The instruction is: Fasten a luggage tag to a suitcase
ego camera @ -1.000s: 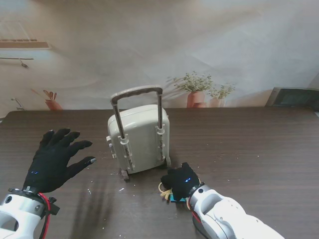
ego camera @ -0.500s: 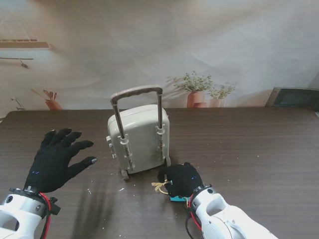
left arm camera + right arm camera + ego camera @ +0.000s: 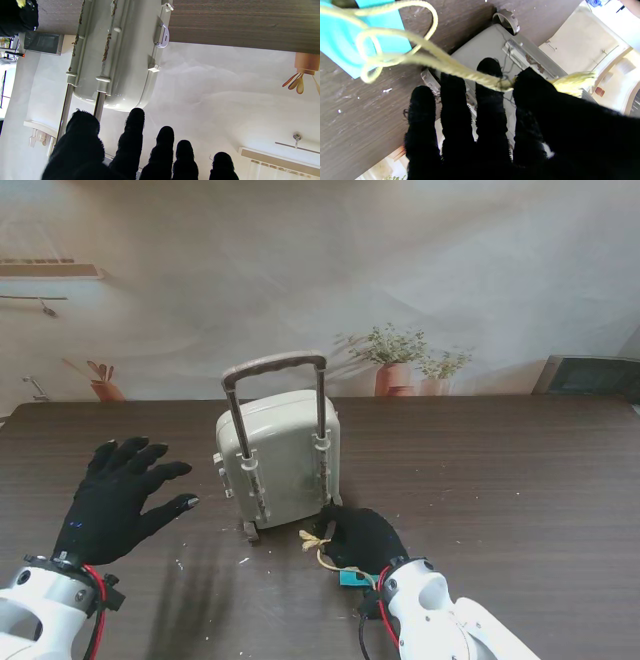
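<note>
Pinching a yellow string between thumb and fingers, the right hand is raised nearest to me above the dark wood counter. The string's frayed end sticks out past the thumb side, and the rest loops back behind the fingertips to a teal tag lying flat on the counter, peeking out near the wrist in the stand view. Just ahead of those fingertips is the lower corner of the little grey suitcase, one wheel resting on the counter right there. Can't tell if the fingertips actually touch the case, looks super close though.

Off to the left, the left hand hovers with its fingers spread wide, holding nothing, well apart from the suitcase side. Beyond its fingertips the case stands upright with its pull handle extended. Farther back is a pale backdrop with painted potted plants.
</note>
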Robot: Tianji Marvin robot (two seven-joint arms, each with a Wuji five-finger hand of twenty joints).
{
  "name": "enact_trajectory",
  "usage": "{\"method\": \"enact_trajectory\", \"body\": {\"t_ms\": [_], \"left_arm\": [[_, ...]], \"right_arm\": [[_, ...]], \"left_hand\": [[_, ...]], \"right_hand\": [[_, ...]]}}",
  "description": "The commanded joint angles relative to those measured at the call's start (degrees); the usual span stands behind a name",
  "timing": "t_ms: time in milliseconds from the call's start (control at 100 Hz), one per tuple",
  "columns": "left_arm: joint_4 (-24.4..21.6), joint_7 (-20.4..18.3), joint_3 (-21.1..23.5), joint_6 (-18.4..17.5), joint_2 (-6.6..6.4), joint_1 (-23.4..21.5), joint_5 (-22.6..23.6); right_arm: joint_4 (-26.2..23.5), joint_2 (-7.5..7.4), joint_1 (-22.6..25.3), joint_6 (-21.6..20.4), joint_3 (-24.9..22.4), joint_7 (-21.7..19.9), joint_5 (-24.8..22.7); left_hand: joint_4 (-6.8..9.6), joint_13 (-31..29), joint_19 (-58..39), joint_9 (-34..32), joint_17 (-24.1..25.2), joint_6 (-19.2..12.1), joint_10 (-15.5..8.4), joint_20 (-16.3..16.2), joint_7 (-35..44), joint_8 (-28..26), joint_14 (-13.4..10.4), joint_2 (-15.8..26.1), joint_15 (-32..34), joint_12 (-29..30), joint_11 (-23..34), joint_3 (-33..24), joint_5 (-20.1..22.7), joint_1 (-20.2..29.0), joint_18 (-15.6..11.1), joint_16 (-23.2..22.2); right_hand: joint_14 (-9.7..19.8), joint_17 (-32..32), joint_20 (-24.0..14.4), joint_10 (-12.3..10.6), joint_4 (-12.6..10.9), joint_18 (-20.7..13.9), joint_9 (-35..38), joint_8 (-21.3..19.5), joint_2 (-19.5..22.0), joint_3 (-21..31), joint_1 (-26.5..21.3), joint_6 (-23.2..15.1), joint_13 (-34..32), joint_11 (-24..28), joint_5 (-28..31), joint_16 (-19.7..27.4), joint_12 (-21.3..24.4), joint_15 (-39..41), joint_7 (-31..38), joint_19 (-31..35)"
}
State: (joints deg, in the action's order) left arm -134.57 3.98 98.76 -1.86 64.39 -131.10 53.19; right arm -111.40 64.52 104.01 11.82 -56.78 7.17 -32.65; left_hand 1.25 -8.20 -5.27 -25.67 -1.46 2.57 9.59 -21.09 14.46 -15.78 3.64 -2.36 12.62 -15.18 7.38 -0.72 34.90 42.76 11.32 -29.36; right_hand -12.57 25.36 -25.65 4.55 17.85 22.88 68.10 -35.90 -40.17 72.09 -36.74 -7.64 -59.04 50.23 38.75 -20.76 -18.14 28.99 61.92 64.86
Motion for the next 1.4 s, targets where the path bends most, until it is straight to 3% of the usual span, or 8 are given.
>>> {"method": "enact_trajectory", "body": {"t_ms": [0, 190, 450, 820, 970, 1190, 1260, 1390], "left_arm": [[-1.72, -0.91, -0.12, 0.10, -0.10, -0.14, 0.20], [-1.76, -0.55, -0.24, 0.14, -0.06, -0.09, 0.25], [-1.86, -1.41, -1.09, -0.82, -0.30, 0.94, 0.07], [-2.23, -1.43, -4.68, -3.48, -0.78, 2.56, 1.01], [-2.28, 1.07, -7.04, -4.85, -0.90, 1.85, 3.67], [-2.49, 2.46, -11.15, -5.03, -1.31, 1.46, 6.63], [-2.71, 0.92, -12.60, -4.57, -1.71, 1.70, 8.14], [-2.93, -2.81, -14.92, -3.62, -2.39, 2.42, 10.19]], "right_arm": [[-1.71, 0.06, 1.23, -0.67, -0.71, -0.34, -1.70], [-7.48, -0.38, 4.54, -4.50, -4.04, -0.07, -4.98], [-15.78, -0.79, 7.52, -9.67, -10.03, -0.42, -9.19], [-22.76, -1.00, 6.87, -14.24, -17.13, -4.48, -6.93], [-24.04, -1.27, 5.22, -15.97, -18.97, -6.99, -5.45], [-25.07, -1.44, 1.67, -15.13, -19.63, -9.95, -1.32], [-25.34, -1.49, 0.35, -14.15, -19.53, -10.93, 0.13], [-25.73, -1.69, -2.06, -12.42, -19.30, -12.93, 1.67]], "left_hand": [[-0.71, -0.82, -0.23, -0.31, 0.41, 3.34, 1.04, -0.49, 0.06, -1.03, -0.16, 1.30, 0.12, -0.64, 0.29, 1.37, 1.31, 1.51, 0.59, 0.36], [-0.69, -0.87, -0.27, -0.46, 0.36, 3.32, 1.14, -0.51, 0.08, -1.05, -0.10, 1.24, 0.14, -0.67, 0.34, 1.34, 1.38, 1.52, 0.71, 0.29], [-0.68, -1.21, -0.38, -0.88, 0.08, 3.36, 1.10, -0.54, 0.24, -1.09, -0.01, 1.09, 0.39, -0.73, 0.50, 1.33, 1.75, 1.53, 0.83, 0.08], [-0.51, -3.74, -1.05, -3.37, -2.10, 3.36, 1.39, -0.60, 1.01, -1.28, 0.80, 0.47, 1.56, -1.06, 1.60, 1.18, 3.13, 1.86, 2.33, -0.13], [-0.21, -7.32, -3.10, -6.46, -5.98, 3.05, 1.44, -1.55, 1.69, -1.40, 3.55, -0.20, 3.67, -1.54, 2.90, 1.01, 3.69, 1.93, 7.29, -0.05], [0.96, -17.36, -10.59, -12.57, -14.08, 3.20, 1.71, -9.29, 3.16, -1.23, 6.20, -3.26, 11.19, -4.59, 6.79, 0.19, 4.83, 1.88, 12.65, 6.00], [1.19, -18.77, -12.84, -12.70, -15.26, 3.02, 1.48, -12.37, 3.19, -1.13, 6.09, -4.16, 12.90, -4.92, 7.08, -0.03, 4.29, 1.42, 13.03, 9.27], [1.17, -18.70, -13.63, -11.60, -15.48, 3.06, 0.96, -13.23, 2.38, -0.82, 5.53, -5.77, 12.72, -4.80, 6.72, 0.23, 2.42, 1.11, 12.82, 9.95]], "right_hand": [[1.24, 1.14, -1.99, -1.96, -0.11, 1.25, 1.26, -1.12, 2.17, -0.67, -2.85, 0.16, -3.24, 7.25, 2.03, -2.32, -3.47, 4.28, 9.15, 2.90], [3.25, 9.60, -9.91, -1.63, -0.92, 2.06, -5.21, -0.60, 1.46, -1.27, -4.87, -1.99, -8.15, 17.85, -0.22, -7.63, -16.27, 21.14, 11.87, 13.88], [2.16, 21.25, -17.81, -1.09, -0.89, 1.68, -4.88, 1.48, -0.95, 0.47, -5.07, -2.46, -13.24, 18.62, 0.32, -9.68, -19.16, 31.76, 13.69, 24.89], [1.80, 22.98, -18.29, -0.68, -0.59, 1.59, -2.85, 5.37, -4.09, 2.94, -4.60, -3.65, -14.64, 16.92, 2.43, -9.21, -18.88, 31.32, 15.22, 25.74], [1.85, 23.78, -17.67, -0.65, -0.47, 1.93, -1.94, 6.45, -5.05, 3.64, -4.26, -3.83, -15.46, 15.82, 3.11, -8.98, -18.56, 30.25, 15.37, 24.85], [1.69, 23.61, -17.19, -0.43, -0.44, 2.30, -1.74, 6.82, -5.05, 3.58, -4.20, -3.80, -15.52, 15.27, 3.26, -8.89, -18.61, 29.34, 15.45, 24.11], [1.60, 23.34, -17.06, -0.36, -0.48, 2.35, -1.77, 6.85, -4.80, 3.32, -4.35, -3.79, -15.46, 15.08, 3.26, -8.87, -18.57, 29.12, 15.47, 23.81], [1.53, 23.07, -16.93, -0.25, -0.62, 2.40, -1.78, 6.93, -4.51, 2.69, -4.64, -3.79, -15.24, 14.83, 3.25, -8.89, -18.62, 28.77, 15.44, 23.50]]}}
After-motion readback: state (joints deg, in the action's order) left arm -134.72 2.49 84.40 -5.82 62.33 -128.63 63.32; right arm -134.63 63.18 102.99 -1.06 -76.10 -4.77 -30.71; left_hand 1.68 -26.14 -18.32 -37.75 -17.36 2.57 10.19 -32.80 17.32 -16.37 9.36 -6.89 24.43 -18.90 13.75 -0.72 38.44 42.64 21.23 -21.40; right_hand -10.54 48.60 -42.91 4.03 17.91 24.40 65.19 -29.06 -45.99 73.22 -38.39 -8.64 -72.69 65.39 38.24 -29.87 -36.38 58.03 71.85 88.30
